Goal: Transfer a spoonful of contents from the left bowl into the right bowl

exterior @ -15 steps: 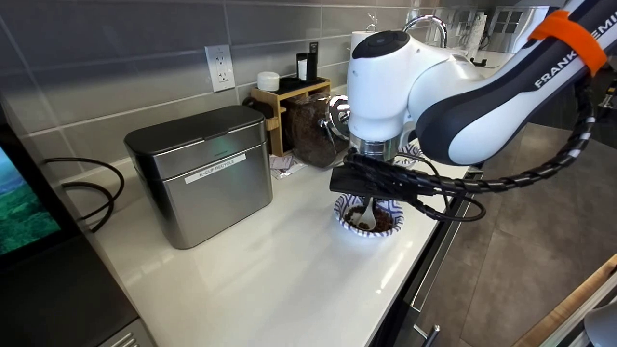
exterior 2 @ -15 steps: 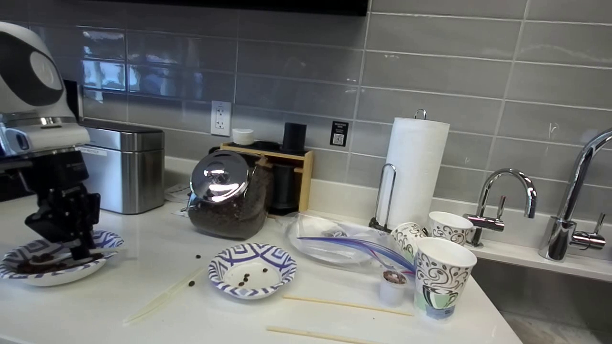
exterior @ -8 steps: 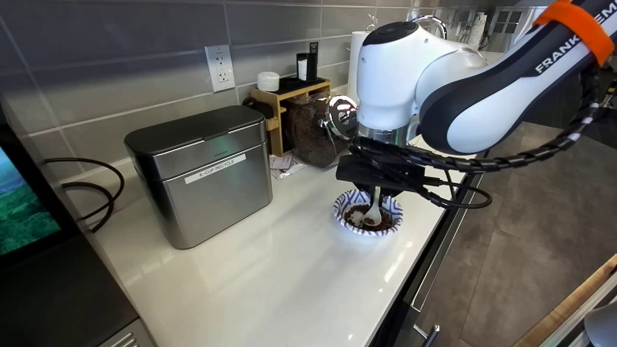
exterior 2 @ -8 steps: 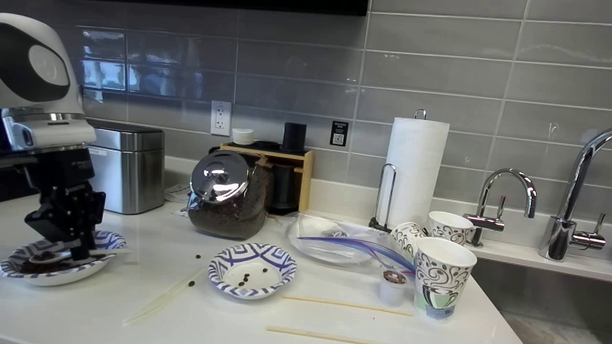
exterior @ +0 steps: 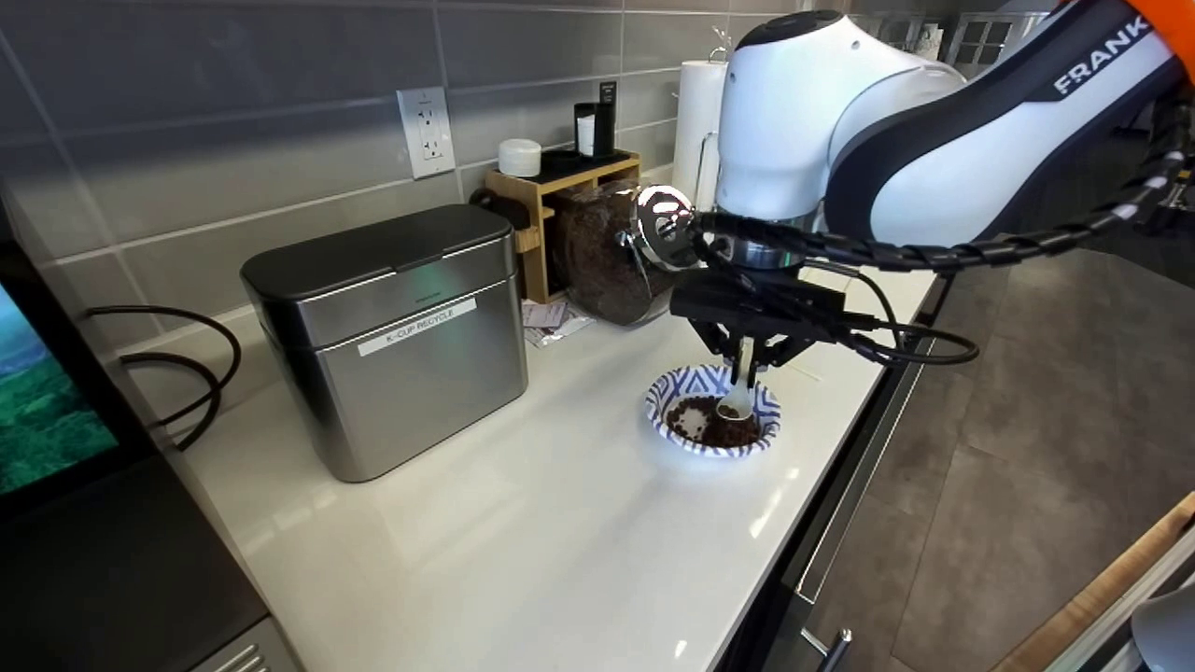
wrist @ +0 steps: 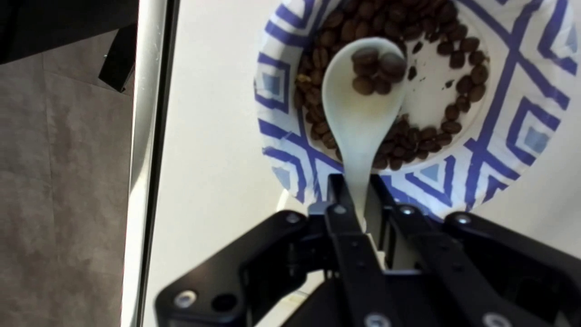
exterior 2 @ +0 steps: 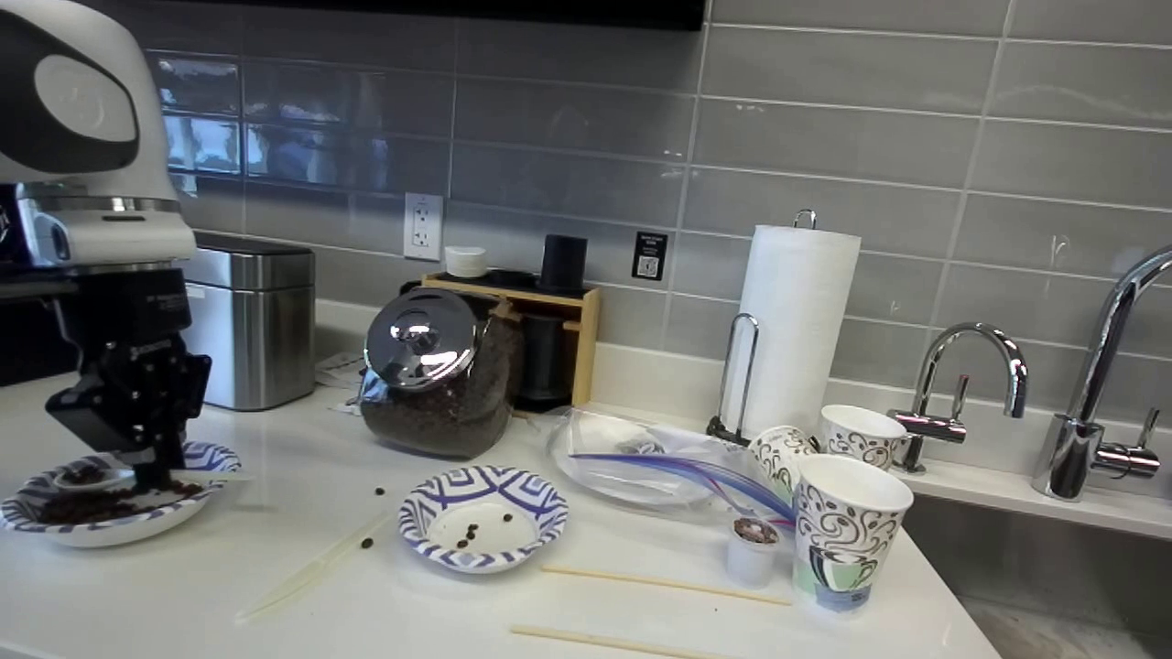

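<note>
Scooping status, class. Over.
Black gripper shut on white spoon. Dark brown beans aboard, over left blue-and-white bowl. Possible obstacle: pale slim utensil lying on white counter.

Left bowl (exterior 2: 128, 534), right bowl (exterior 2: 536, 522) on white counter (exterior 2: 165, 599)

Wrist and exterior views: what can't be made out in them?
Wrist view: left bowl, rim cut off by top edge.
Wrist view: spoon, handle partly hidden by gripper.
Wrist view: coffee beans in spoon, exact count unclear, blurred, overlapping.
In an exterior view: QR sign, print too small.
</note>
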